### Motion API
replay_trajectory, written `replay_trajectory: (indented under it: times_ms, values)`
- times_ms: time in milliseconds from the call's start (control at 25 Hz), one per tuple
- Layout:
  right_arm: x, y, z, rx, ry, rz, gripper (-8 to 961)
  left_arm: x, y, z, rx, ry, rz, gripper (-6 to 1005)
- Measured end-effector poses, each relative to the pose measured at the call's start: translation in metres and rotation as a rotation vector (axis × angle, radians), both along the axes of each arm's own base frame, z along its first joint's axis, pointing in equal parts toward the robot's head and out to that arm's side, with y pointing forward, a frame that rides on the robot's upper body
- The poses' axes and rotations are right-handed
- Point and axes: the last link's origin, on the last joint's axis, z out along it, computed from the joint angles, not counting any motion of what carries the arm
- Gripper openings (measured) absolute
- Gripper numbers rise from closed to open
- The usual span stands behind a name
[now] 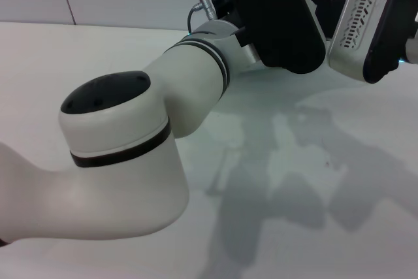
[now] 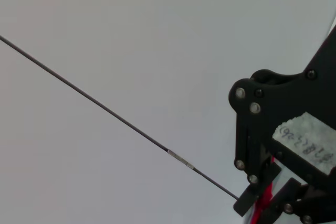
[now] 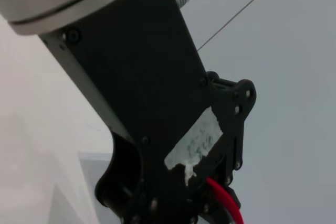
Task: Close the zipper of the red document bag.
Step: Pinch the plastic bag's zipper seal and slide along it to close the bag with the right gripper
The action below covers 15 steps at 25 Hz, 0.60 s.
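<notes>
White tabletop (image 1: 78, 50) is filling our view — both arms are reaching forward above it. Both grippers' fingers are standing nearly closed — left gripper (image 3: 210, 203), right gripper (image 2: 273, 198).

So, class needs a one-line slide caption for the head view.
Left arm reaches across the white table beside the right arm; no bag visible.

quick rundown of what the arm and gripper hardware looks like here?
Left arm: glossy white rounded links, black joint bands, a dark dimpled cap, a silver connector with a grey cable near the wrist. Black angular wrist housing. Right arm: white shell with slotted vents and black trim. Gripper linkages are black with silver screws; each carries handwritten white tape and holds something red.
</notes>
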Motion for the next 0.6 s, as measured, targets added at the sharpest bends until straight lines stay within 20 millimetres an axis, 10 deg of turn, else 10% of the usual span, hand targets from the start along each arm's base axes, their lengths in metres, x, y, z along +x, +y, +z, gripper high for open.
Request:
replay_trajectory:
  times_ms: [600]
  values:
    - [0.011, 0.009, 0.007, 0.062, 0.004, -0.032, 67, 0.001, -0.007, 0.010, 0.036, -0.005, -0.008, 70]
